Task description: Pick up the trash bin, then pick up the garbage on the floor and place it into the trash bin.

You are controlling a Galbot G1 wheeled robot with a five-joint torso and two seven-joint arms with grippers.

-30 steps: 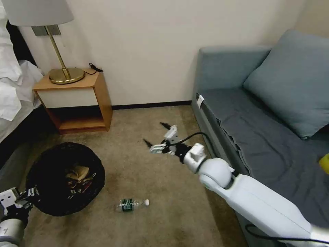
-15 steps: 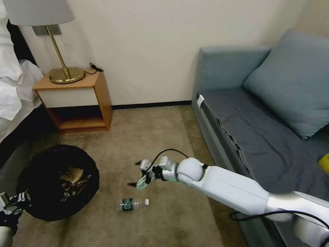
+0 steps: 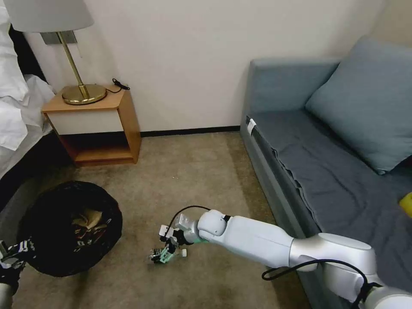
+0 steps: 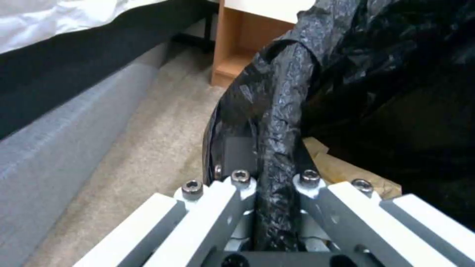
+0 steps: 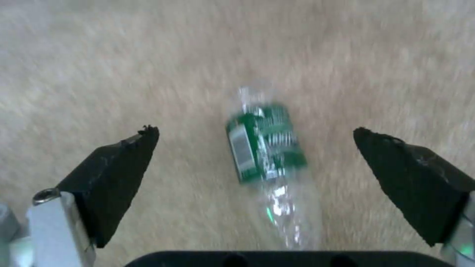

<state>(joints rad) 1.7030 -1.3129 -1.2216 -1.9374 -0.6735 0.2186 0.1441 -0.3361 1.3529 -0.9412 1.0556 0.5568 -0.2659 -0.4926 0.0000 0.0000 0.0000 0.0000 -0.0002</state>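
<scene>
Bottle (image 5: pixel 265 148) lies flat on carpet (image 5: pixel 99 55), long axis crossing the right gripper's (image 5: pixel 255 142) spread jaws.

Clear plastic bottle with green label (image 3: pixel 159 255): head view, partly hidden behind right gripper (image 3: pixel 166 252); label print illegible. Right wrist view: bottle's cap end cut off by gripper body. Round black wire-mesh trash bin (image 3: pixel 71 227): contents partly hidden in dark liner. Left gripper (image 3: pixel 13 253): cut by picture edge.

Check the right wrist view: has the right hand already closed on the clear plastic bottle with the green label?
No. The right hand is open, its black fingertips standing apart on either side of the clear plastic bottle lying on the beige carpet.
</scene>
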